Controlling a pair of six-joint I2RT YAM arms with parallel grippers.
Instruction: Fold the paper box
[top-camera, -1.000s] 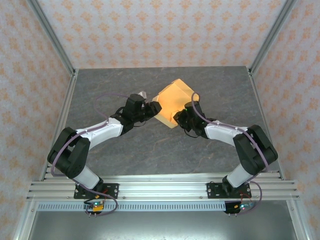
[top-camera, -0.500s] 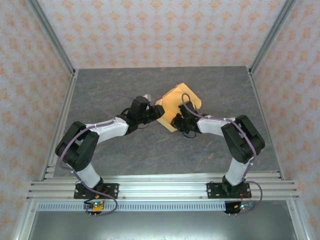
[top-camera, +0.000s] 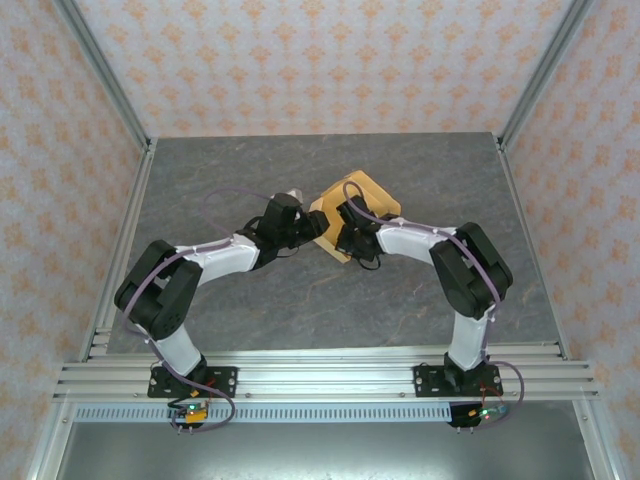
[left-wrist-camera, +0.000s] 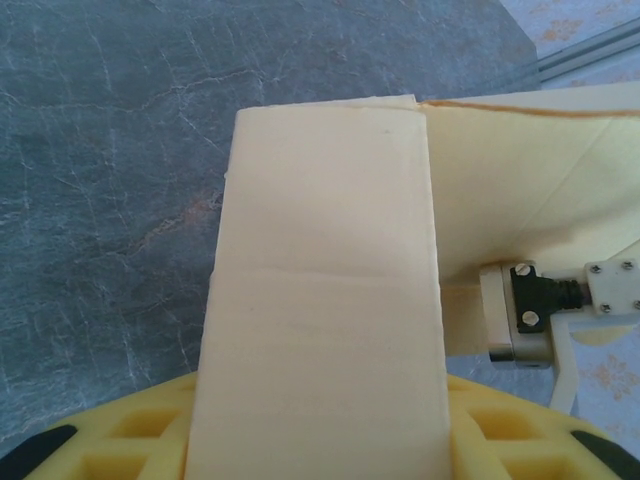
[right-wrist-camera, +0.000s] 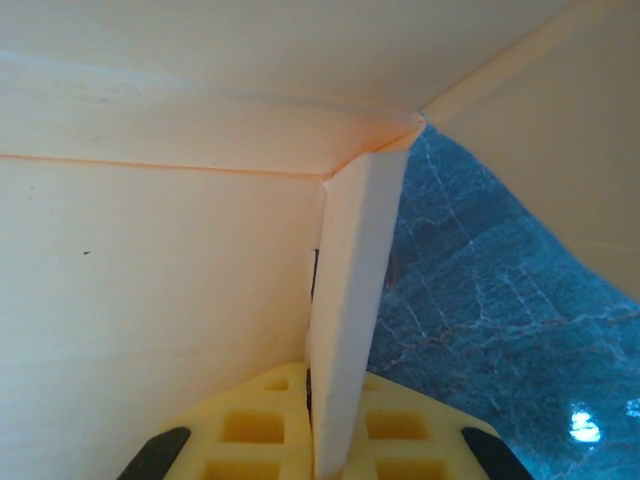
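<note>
The tan paper box (top-camera: 366, 198) rests partly folded at the middle of the table, between both arms. My left gripper (top-camera: 309, 228) meets its left corner. In the left wrist view a broad cream panel (left-wrist-camera: 325, 300) of the box runs out from between my yellow fingers (left-wrist-camera: 120, 445), which press on its two side edges. My right gripper (top-camera: 346, 226) sits at the box's near edge, shut on an upright flap (right-wrist-camera: 350, 330) seen edge-on between its yellow fingers (right-wrist-camera: 250, 430). A large box wall (right-wrist-camera: 150, 300) fills the left of that view.
The dark grey marbled tabletop (top-camera: 250, 170) surrounds the box. Aluminium frame posts (top-camera: 130, 120) and patterned walls enclose the table on three sides. The right gripper's white body and screws (left-wrist-camera: 530, 315) show beside the panel in the left wrist view.
The box has come down from its raised, tilted pose and looks smaller and flatter. The right gripper has lowered and turned; the left gripper lowered slightly with the box.
</note>
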